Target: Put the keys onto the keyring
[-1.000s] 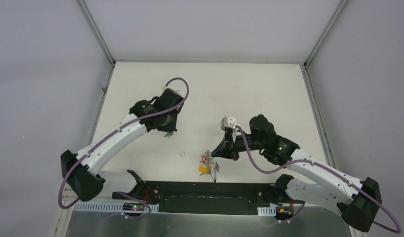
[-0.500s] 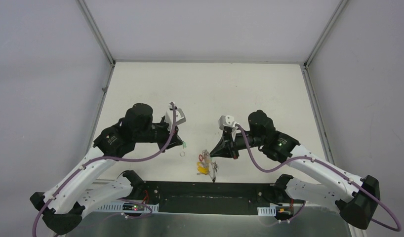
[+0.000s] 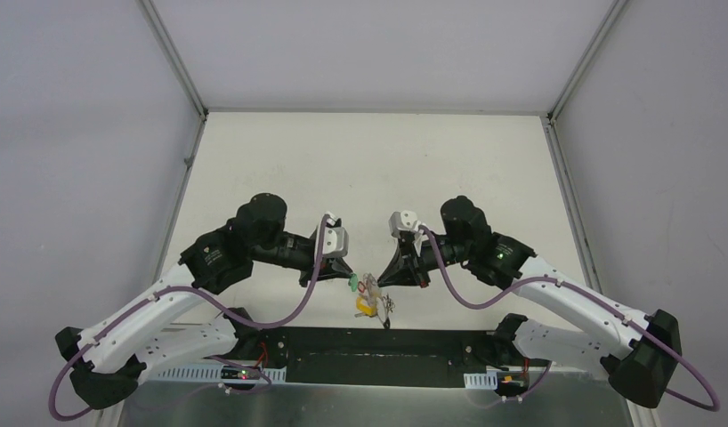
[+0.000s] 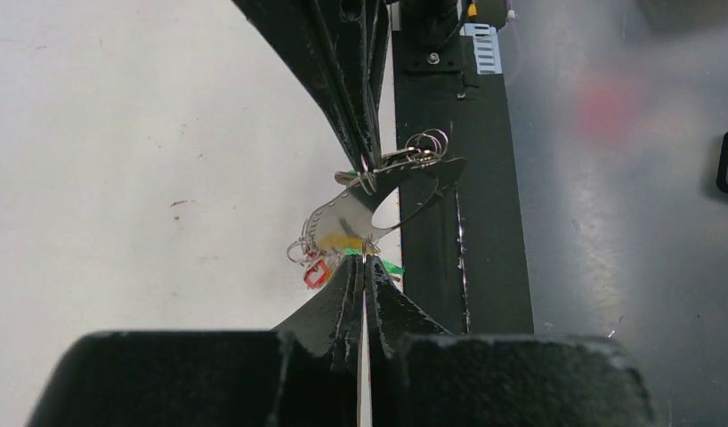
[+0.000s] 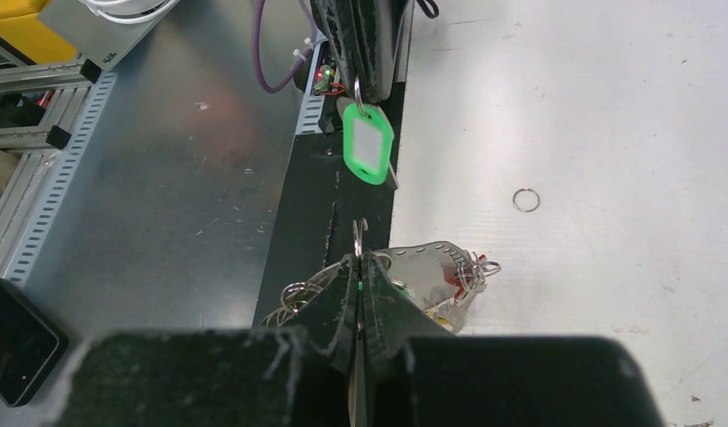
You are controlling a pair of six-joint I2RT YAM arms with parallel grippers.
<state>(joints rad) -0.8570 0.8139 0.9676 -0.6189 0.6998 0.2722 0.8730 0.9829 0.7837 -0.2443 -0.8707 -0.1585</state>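
Observation:
My left gripper (image 3: 346, 277) is shut on a small ring that carries a green key tag with a white window (image 5: 368, 147); in the top view the green tag (image 3: 352, 284) hangs just under its tips. Facing it a few centimetres away, my right gripper (image 5: 359, 258) is shut on a thin metal loop of the keyring bundle (image 3: 371, 300). That bundle has a flat silver plate (image 5: 427, 263), red (image 4: 314, 274) and yellow tags, and several small rings (image 4: 424, 145). The left wrist view shows my left gripper (image 4: 365, 259) almost touching the bundle.
A loose small ring (image 5: 525, 199) lies on the white table beside the bundle. The black base plate (image 3: 387, 342) of the arms runs just below the bundle, with grey metal behind it. A dark flat device (image 5: 13, 340) lies on that metal.
My left arm has turned and moved toward the centre with the green tag, ending tip to tip with the right gripper. The right gripper stayed nearly in place with the bundle.

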